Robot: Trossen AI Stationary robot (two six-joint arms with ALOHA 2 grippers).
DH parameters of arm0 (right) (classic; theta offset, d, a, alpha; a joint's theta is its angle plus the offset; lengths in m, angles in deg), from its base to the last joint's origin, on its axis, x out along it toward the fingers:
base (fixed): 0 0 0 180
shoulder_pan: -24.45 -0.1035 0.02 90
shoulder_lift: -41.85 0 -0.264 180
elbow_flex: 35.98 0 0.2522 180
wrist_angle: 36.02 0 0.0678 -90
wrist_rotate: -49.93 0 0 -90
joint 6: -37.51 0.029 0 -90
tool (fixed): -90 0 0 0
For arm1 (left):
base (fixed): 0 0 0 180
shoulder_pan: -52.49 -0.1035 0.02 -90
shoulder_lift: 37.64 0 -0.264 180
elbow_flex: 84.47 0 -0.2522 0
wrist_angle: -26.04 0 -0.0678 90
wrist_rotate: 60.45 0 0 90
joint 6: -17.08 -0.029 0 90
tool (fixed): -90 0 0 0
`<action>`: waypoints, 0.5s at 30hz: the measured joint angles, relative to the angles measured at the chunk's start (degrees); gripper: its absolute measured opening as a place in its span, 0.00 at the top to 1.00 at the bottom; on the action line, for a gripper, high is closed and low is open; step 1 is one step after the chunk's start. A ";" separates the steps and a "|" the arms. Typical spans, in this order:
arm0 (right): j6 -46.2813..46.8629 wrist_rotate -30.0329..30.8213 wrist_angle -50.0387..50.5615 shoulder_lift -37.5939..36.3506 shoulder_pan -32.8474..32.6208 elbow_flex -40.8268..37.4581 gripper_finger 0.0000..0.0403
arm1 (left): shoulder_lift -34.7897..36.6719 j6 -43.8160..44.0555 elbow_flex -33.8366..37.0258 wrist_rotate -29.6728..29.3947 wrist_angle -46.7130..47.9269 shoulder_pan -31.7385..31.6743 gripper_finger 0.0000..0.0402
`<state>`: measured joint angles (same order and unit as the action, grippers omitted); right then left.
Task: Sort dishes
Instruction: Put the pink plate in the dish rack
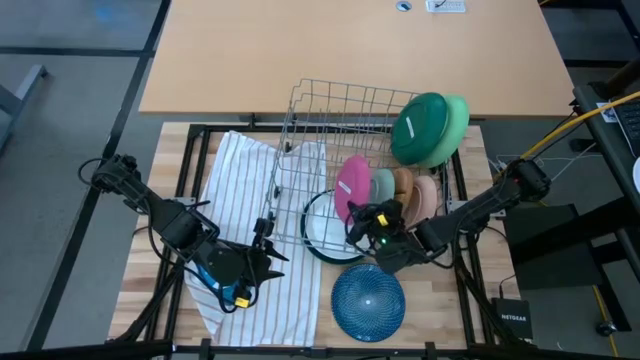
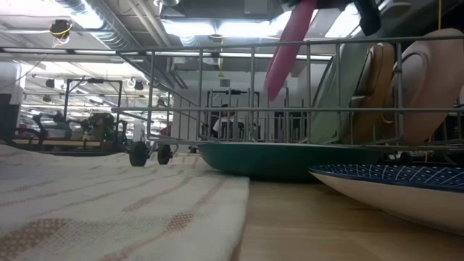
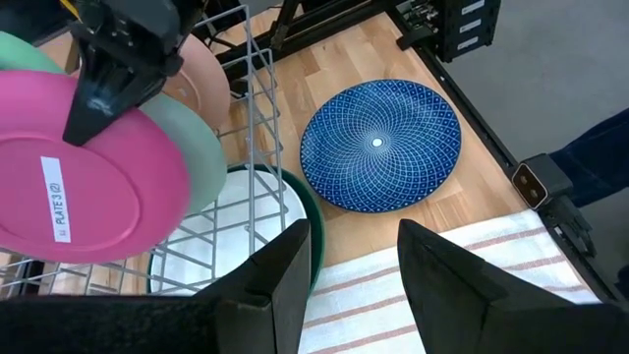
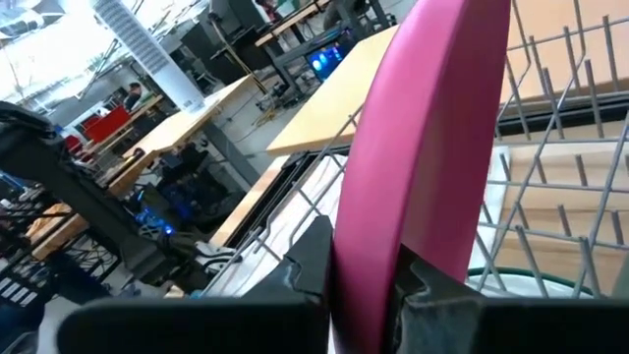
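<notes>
**Right Jaws Pinching Pink Plate at Rack**

The right gripper has its jaws pinched on the rim of the pink plate, held upright among the rack wires. Sage, tan and peach plates stand just beside it. Below lies a green-rimmed bowl; a blue plate lies near. The left gripper hovers over the striped towel, jaws spread.

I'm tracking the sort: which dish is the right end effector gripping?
The magenta plate, pinched upright by its rim in the right end effector; the other plates stand untouched in the wire rack.
</notes>
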<state>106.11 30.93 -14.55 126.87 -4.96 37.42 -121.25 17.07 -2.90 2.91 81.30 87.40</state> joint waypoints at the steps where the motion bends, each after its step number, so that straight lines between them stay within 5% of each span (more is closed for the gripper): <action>1: -0.01 0.10 -0.02 0.00 -0.02 0.00 0.92 | 0.00 -0.01 0.00 0.00 0.00 -0.02 0.64; 15: 0.40 -10.24 6.26 1.14 1.55 0.00 0.92 | -0.02 -0.31 0.02 0.00 0.04 0.01 0.64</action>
<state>106.51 20.69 -8.30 128.00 -3.41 37.42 -121.27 16.76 -2.87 2.91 81.34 87.40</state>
